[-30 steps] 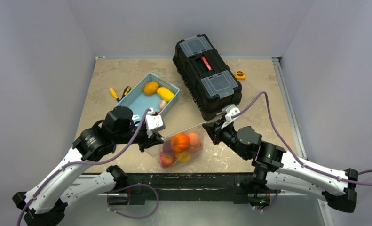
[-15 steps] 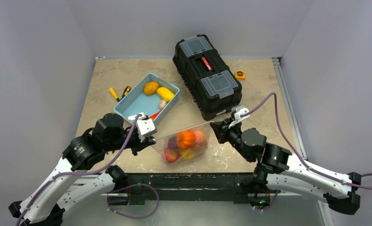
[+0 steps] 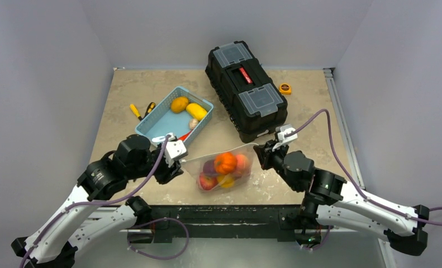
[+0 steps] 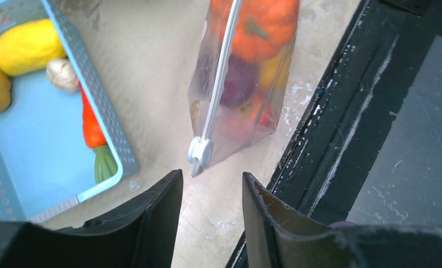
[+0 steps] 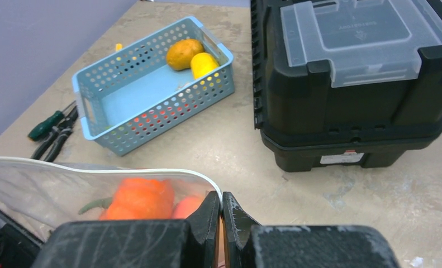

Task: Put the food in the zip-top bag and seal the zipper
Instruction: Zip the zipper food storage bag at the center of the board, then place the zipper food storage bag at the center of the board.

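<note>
While right tool (image 5: pixel 222 204) pinches crinkly clear zip-top bag (image 5: pixel 39 184) corner, left tool (image 4: pixel 212 180) parted, empty, glossy round food (image 5: pixel 140 204) inside.

In the left wrist view the bag (image 4: pixel 246 131) runs off the top edge, taking part of the orange pumpkin (image 4: pixel 269 28) with it; the purple piece (image 4: pixel 236 88) behind the plastic is too blurred to name. The basket (image 4: pixel 101 106) is cropped at the left. From the right wrist, the toolbox (image 5: pixel 352 117) is cut off top and right, and the bag's corner vanishes between the pressed-together jaws.
</note>
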